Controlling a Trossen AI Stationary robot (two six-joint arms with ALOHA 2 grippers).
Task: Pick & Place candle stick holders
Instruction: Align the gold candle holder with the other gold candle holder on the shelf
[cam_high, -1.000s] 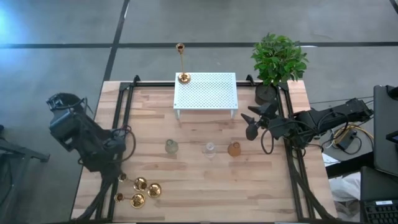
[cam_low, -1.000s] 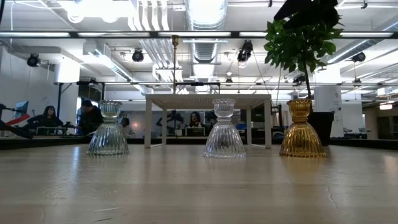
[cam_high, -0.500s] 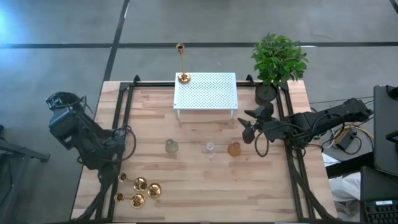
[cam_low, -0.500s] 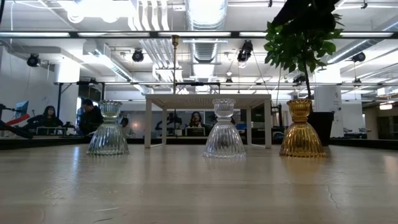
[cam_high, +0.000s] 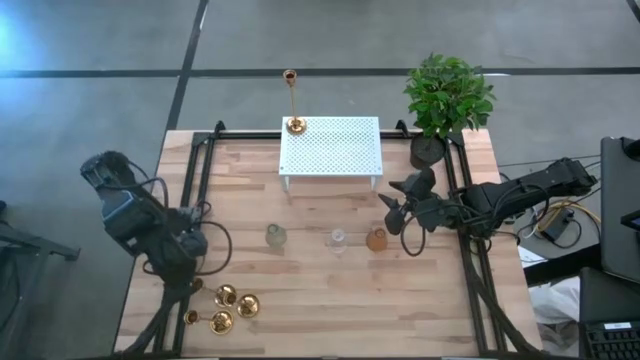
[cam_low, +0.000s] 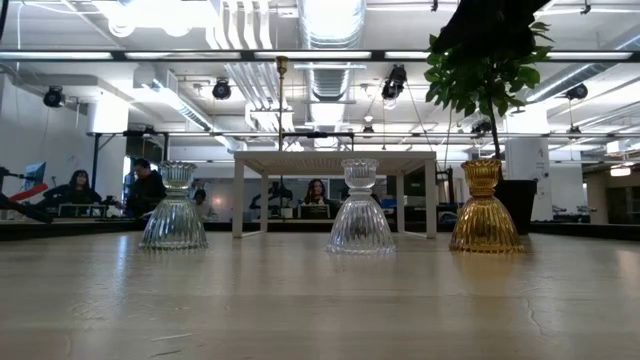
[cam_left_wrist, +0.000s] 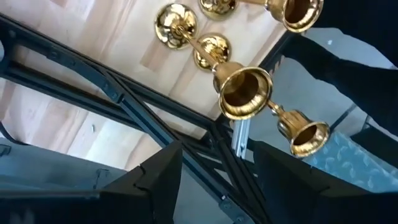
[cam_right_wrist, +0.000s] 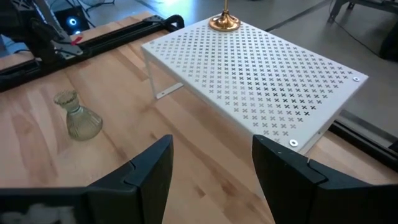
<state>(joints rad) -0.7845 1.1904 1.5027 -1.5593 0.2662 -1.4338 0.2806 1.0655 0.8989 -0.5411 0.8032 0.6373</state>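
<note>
1. Table (cam_high: 330, 290): pale wood planks with black rails along the left and right edges. The middle of the near half lies bare; so does the strip between the glass pieces and the shelf.
2. My left arm: over the near-left part of the table, above the left rail. My left gripper (cam_left_wrist: 217, 180) points down at the near-left corner; its fingers stand apart with nothing between them.
3. My right arm: reaching in from the right edge. My right gripper (cam_high: 398, 207) hangs just right of the amber holder and near the shelf's right end; its fingers stand apart and empty, facing the shelf.
4. White perforated shelf (cam_high: 330, 148): at the far middle of the table, standing on legs, with open room beneath it in the low view.
5. Potted plant (cam_high: 446, 98): far-right corner, beside the right rail.
6. Candle stick holder on the shelf (cam_high: 292, 100): gold, upright, at the shelf's far-left corner, close to the edge.
7. Three candle stick holders (cam_high: 225, 305): gold, clustered at the near-left corner just right of the left rail. The left wrist view shows them close together, cups toward the camera.
8. Three ribbed glass pieces in a row across mid-table, well apart: greenish glass (cam_high: 275, 236) on the left, clear glass (cam_high: 337, 240) in the middle, amber holder (cam_high: 376, 239) on the right.
</note>
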